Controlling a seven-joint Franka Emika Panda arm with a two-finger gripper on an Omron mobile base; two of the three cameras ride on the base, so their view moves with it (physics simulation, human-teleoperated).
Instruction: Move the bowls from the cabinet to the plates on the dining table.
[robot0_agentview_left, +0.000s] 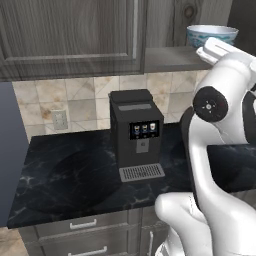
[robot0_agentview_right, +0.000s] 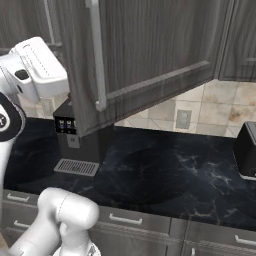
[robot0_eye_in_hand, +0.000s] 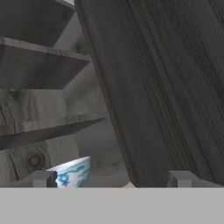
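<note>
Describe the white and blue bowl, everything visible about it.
The white bowl is round, glossy like glazed ceramic, with a blue pattern on its outside and a pale blue-tinted inside. It stands upright on the lowest shelf of the open cabinet, above the coffee machine's side of the worktop. In the hand view it sits low at the left; the robot's arm hides its lower part in the left base view. Nothing grips it.

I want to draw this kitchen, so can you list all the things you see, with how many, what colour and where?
bowl: one, white with blue pattern, on the open cabinet's bottom shelf
cabinets: several, dark grey-brown wood, on the wall, one door swung open
coffee machine: one, black, on the worktop
worktop: one, black marble
wall sockets: two, pale, on the tiles
drawers: several, grey, under the worktop
gripper: one, open, near the bowl
</note>
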